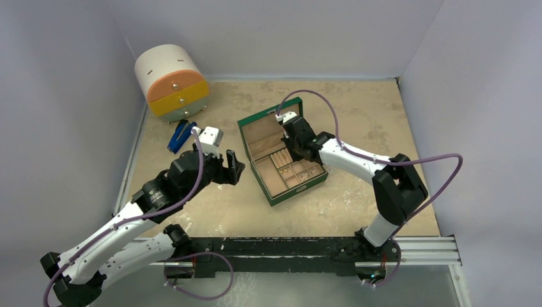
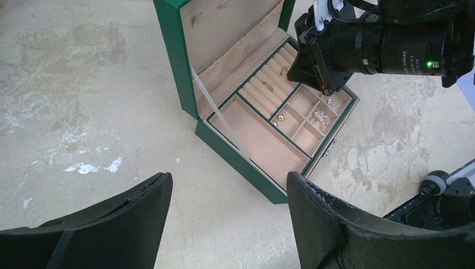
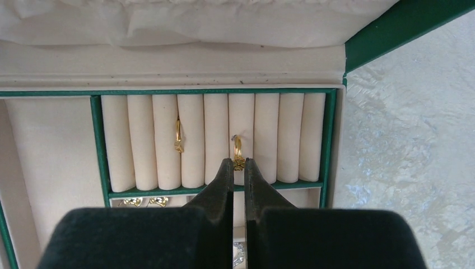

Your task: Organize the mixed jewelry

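- Your right fingers are reaching down into the open green box. The box is sitting near the middle of the counter, with its lid standing up on the side facing the far left corner.
- Those fingers are pressing closed, and their tips are meeting at the near end of a gold ring. That ring is over one of the ring rolls. You cannot tell whether the tips are pinching it or only touching it.
- A second gold ring is sitting in a slot of the same rolls, well apart from the first.
- More jewelry is lying in the small compartments beside the rolls: a gold piece in one and silver pieces in the next.
- Your left fingers are hanging wide open over the counter between the box and the left edge. They are holding nothing and pointing toward the box.
- A blue-handled tool is lying toward the far left corner, just in front of a round drawer stand.
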Controlling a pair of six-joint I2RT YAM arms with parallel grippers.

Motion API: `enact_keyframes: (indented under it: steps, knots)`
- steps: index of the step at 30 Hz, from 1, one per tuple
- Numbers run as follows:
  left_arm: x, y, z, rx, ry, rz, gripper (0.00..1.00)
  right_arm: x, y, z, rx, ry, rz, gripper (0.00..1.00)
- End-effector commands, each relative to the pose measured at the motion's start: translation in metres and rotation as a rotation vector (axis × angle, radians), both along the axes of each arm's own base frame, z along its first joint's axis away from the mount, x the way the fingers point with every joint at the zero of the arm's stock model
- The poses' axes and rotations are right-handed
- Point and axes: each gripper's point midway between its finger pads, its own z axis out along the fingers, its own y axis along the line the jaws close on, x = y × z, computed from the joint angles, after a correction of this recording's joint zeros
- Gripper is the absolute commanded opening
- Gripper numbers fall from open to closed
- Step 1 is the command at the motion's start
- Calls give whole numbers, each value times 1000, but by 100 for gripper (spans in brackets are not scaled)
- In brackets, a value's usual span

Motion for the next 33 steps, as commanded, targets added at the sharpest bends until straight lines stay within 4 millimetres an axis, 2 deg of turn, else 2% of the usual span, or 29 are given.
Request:
enact_keyframes:
  steps: [1, 16, 27, 30, 33]
  knots:
    - [5, 2, 11, -3, -37, 12, 74, 12, 12, 11, 52, -30, 16, 0]
    - [7, 1, 9, 8, -31, 14, 75, 8, 9, -7, 44, 8, 9, 0]
    - [6, 1, 9, 7, -32, 13, 75, 2, 9, -32, 49, 70, -6, 0]
    - [6, 0, 9, 7, -32, 10, 75, 2, 8, -30, 52, 68, -15, 0]
    - [7, 0, 9, 9, -31, 10, 75, 1, 10, -25, 69, 66, -18, 6]
